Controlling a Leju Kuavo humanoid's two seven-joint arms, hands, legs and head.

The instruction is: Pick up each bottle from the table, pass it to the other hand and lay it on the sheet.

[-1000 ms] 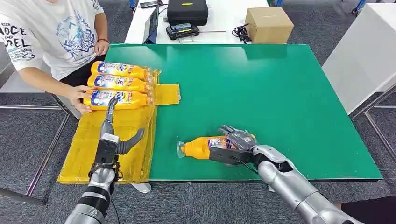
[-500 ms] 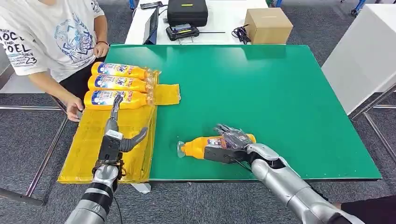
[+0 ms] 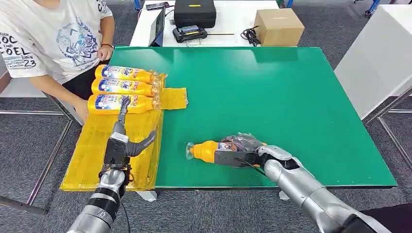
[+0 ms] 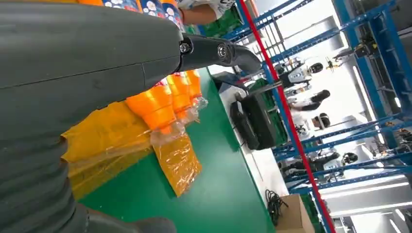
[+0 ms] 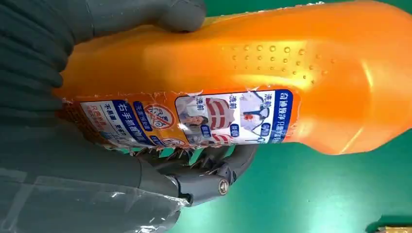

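Note:
An orange bottle (image 3: 206, 150) with a clear cap lies on its side near the front edge of the green table (image 3: 272, 92). My right hand (image 3: 240, 149) wraps around its body; the right wrist view shows the fingers and thumb closed on the orange bottle (image 5: 252, 82). Three more orange bottles (image 3: 121, 88) lie side by side on the yellow sheet (image 3: 97, 150) at the table's left. My left hand (image 3: 121, 138) hovers above the sheet with fingers spread, holding nothing, its fingertip close to the nearest bottle. The left wrist view shows those bottles' necks (image 4: 167, 99).
A person in a white shirt (image 3: 53, 39) sits at the table's left rear, one hand beside the sheet's edge. Behind the table stand a cardboard box (image 3: 279, 26), a black case (image 3: 195, 12) and a cable. A white cabinet (image 3: 379, 58) is at the right.
My right hand has closed tighter around the bottle and shifted it slightly. My left hand has drifted a little to the right over the sheet. The person's hand has withdrawn from the nearest bottle.

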